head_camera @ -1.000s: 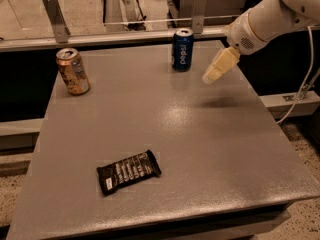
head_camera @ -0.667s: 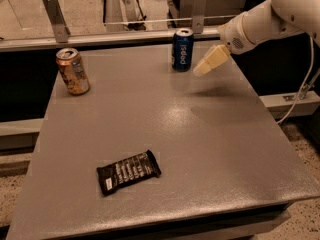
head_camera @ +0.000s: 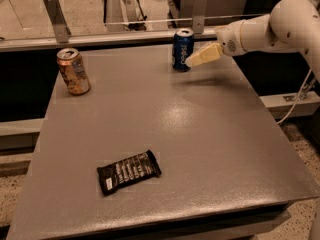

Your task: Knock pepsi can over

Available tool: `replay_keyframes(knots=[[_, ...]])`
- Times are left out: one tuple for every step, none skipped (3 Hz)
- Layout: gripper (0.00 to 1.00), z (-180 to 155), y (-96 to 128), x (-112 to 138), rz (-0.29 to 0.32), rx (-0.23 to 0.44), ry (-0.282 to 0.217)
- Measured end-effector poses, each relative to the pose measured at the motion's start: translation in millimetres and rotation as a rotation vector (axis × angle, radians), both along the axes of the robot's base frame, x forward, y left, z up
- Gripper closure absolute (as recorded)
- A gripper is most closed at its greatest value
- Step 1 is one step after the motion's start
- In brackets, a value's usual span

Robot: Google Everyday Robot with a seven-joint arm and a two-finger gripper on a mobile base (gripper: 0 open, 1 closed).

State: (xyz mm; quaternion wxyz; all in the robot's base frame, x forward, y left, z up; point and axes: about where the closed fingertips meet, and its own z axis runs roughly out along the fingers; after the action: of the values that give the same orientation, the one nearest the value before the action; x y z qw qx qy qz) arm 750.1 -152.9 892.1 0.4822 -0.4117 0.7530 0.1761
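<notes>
The pepsi can (head_camera: 182, 49), dark blue with white lettering and a silver top, stands upright near the far edge of the grey table (head_camera: 200, 129). My gripper (head_camera: 192, 60) comes in from the right on a white arm. Its cream-coloured tip is just right of the can, at the can's lower half, touching it or nearly so.
An orange-tan patterned can (head_camera: 73, 71) stands upright at the far left of the table. A black snack bar wrapper (head_camera: 128, 171) lies flat near the front left. A rail with metal brackets (head_camera: 55, 17) runs behind the table's far edge.
My gripper has moved left and slightly toward the far edge, closing the gap to the pepsi can. The can still stands upright in the same place.
</notes>
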Motion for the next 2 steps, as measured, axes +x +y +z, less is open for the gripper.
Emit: replay_keyframes(knots=[[0.0, -1.2, 10.9, 14.6, 0.008, 0.135, -0.024], [0.0, 0.1, 30.3, 20.1, 0.047, 0.212, -0.002]])
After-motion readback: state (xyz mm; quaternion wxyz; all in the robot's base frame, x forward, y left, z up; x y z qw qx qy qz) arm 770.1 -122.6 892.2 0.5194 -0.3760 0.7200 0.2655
